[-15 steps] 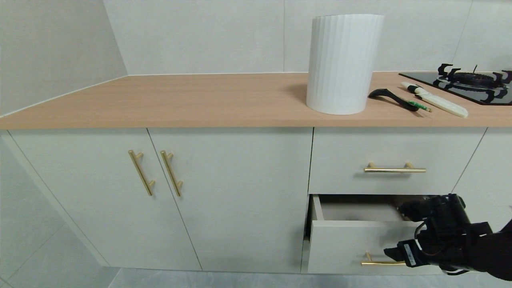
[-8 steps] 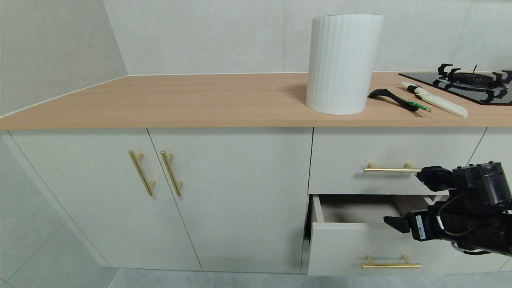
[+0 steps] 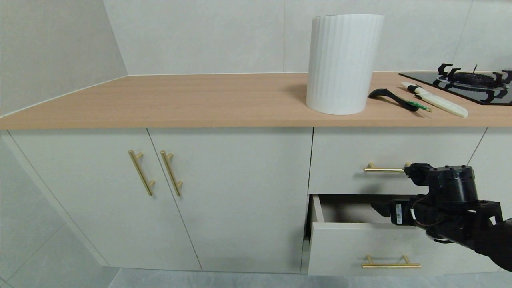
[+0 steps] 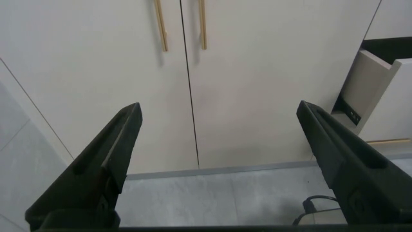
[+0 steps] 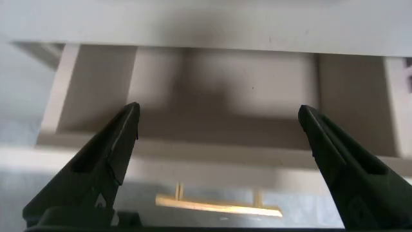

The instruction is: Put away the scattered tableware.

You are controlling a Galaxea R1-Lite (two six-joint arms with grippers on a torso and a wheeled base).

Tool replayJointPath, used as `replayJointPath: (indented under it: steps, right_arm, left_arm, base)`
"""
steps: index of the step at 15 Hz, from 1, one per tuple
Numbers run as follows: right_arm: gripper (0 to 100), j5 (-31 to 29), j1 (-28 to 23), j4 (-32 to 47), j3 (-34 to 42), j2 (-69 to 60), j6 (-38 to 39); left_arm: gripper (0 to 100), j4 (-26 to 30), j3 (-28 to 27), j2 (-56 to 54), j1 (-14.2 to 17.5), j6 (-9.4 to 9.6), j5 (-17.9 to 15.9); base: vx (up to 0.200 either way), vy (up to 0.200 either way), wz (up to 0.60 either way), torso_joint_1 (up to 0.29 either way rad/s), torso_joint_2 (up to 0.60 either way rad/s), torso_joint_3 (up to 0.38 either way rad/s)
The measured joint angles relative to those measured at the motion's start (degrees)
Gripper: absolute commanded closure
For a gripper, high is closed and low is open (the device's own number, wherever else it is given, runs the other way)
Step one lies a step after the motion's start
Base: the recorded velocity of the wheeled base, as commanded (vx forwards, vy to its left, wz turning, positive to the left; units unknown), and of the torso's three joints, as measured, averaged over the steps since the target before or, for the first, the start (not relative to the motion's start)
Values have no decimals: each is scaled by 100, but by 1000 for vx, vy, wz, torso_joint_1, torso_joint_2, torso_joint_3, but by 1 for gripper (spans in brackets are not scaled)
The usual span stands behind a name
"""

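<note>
Two utensils, a black spoon (image 3: 394, 98) and a white knife (image 3: 435, 100), lay on the tabletop (image 3: 200, 100); right tool (image 3: 398, 189) hung released above the open lower drawer (image 3: 352, 244); left tool (image 4: 219, 113), released, faced cabinet doors (image 4: 264, 90).

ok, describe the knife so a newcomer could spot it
Start at the wooden countertop, right of the tall white ribbed container. The knife lies just before the black gas hob; it is the only cream-white utensil, beside a black ladle.
</note>
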Motion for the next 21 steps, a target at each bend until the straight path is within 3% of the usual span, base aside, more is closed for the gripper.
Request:
replayJointPath:
  steps: [13, 21]
  right_arm:
    - [0, -7, 44, 79, 113, 463, -46]
    - [0, 74, 110, 2088, -94, -207, -312]
  left_arm:
    - [0, 0, -2, 0, 2, 0, 0]
    - [0, 0, -2, 0, 2, 0, 0]
  base:
    - [0, 0, 0, 0, 0, 0]
    - [0, 0, 0, 0, 0, 0]
